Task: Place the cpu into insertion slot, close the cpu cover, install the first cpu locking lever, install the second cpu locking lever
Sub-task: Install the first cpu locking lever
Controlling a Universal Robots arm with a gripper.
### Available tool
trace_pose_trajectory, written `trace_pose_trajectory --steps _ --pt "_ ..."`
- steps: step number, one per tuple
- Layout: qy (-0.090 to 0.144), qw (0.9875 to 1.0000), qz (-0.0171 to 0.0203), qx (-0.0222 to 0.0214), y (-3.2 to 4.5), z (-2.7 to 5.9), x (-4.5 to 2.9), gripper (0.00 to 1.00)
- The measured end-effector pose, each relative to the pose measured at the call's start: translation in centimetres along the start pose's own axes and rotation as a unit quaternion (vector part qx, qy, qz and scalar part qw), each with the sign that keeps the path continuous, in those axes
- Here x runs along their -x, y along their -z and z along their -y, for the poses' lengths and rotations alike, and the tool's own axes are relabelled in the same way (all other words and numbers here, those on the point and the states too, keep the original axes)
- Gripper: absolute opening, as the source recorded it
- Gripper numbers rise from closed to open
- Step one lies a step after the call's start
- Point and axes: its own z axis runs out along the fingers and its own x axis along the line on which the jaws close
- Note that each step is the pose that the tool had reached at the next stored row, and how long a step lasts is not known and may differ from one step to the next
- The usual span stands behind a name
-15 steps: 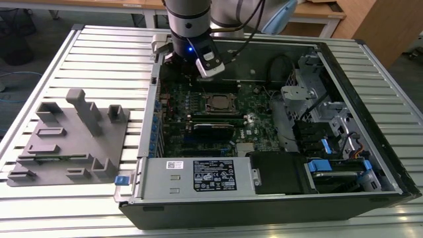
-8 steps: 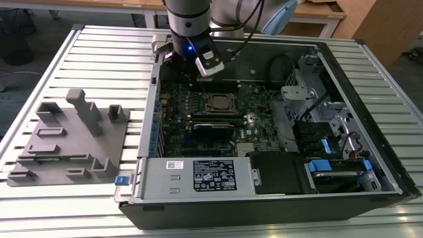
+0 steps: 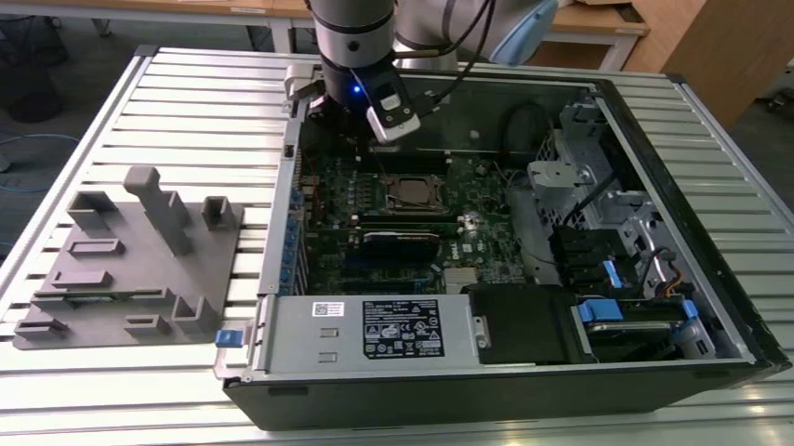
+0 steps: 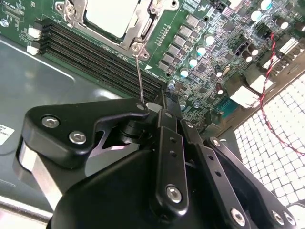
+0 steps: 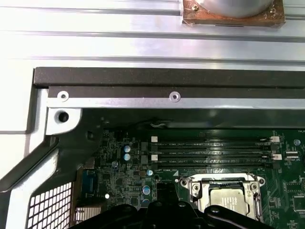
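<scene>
Gripper (image 4: 161, 102), jaws shut, tip beside raised locking lever (image 4: 138, 74); cpu (image 5: 230, 200) seated in insertion slot (image 3: 412, 206), cpu cover (image 5: 204, 196) apparently down, lever latching seemingly outstanding.

Bright, even overhead light. Glare whitens the ribbed counter (image 5: 143, 24) in the first wrist view; the case (image 3: 522, 386) interior lies shaded, and the end effector (image 4: 162, 106) looms dark.

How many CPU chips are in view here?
1: the cpu, seated on the green circuit board beside the long black slots. Others may be hidden inside the case.
</scene>
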Motion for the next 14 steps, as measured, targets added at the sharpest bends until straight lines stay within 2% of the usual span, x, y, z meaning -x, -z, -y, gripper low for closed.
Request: trace_pose_trajectory --steps 8,14 --pt "0.000 1.0000 -0.0001 0.0023 -0.20 -0.28 -0.07 0.11" --pt "0.000 1.0000 -0.0002 0.0056 -0.33 -0.46 -0.12 0.11"
